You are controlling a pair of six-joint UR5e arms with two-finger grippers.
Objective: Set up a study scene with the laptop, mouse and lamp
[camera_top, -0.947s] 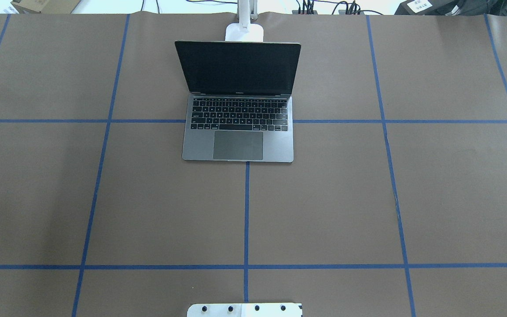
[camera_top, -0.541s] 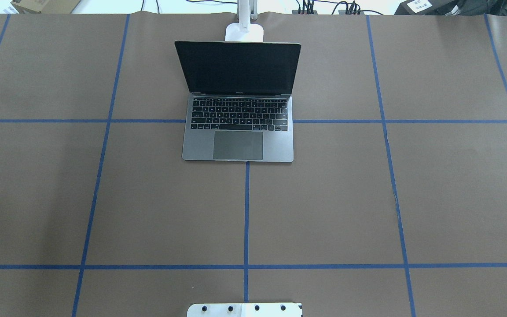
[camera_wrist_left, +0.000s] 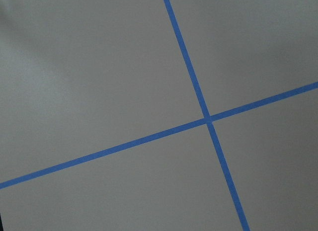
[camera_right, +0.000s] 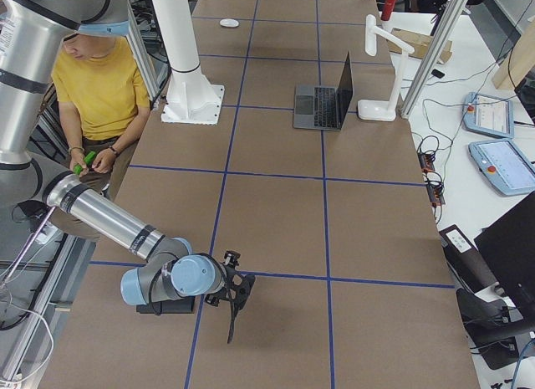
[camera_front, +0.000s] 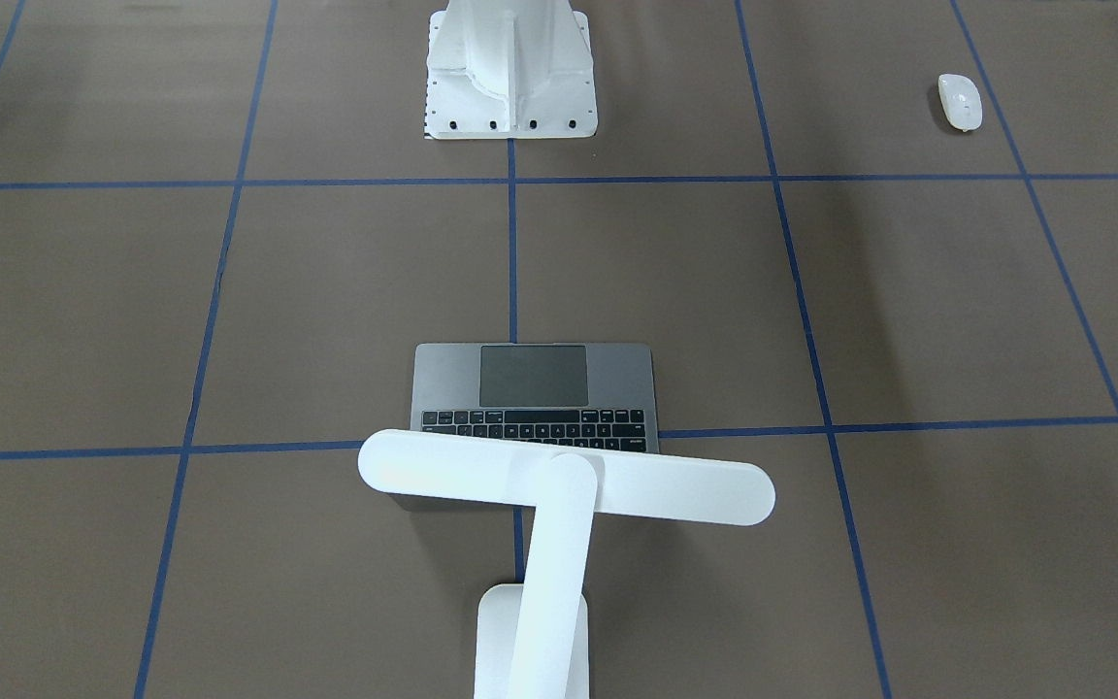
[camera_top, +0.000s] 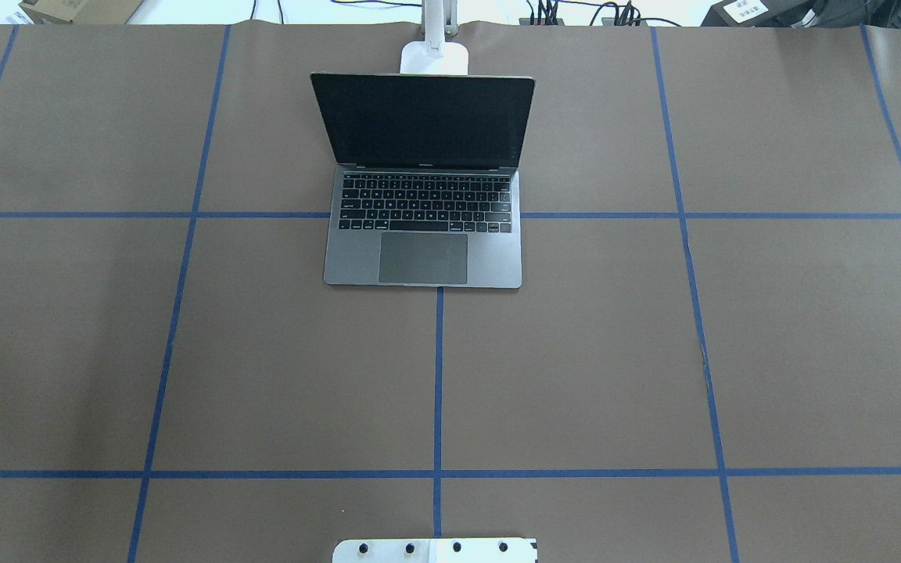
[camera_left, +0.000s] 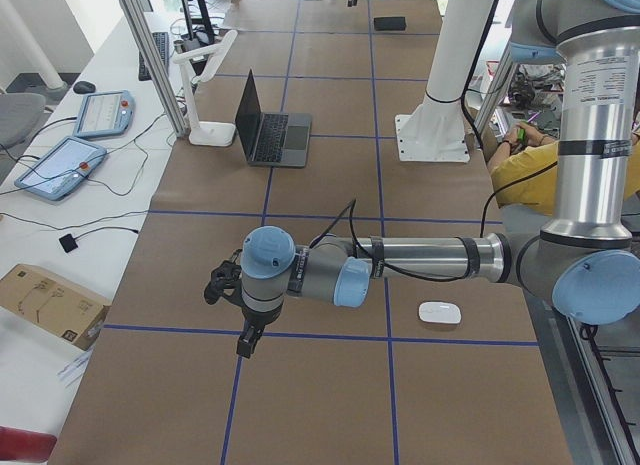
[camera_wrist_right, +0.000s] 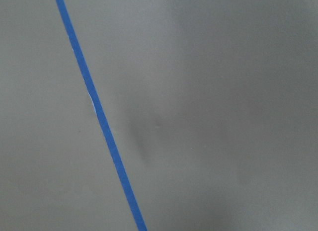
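Mouse [camera_left: 439,312] lay on the desk [camera_left: 320,185] back toward my base [camera_left: 432,140] from my left gripper [camera_left: 243,340], the nearer of my two, wide open, well apart from laptop [camera_top: 423,227] and lamp [camera_front: 559,481].

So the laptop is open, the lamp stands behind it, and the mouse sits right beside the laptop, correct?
Not quite. The laptop is open with the lamp behind it, but the mouse lies far away, on the robot's left side; the front-facing view shows this.
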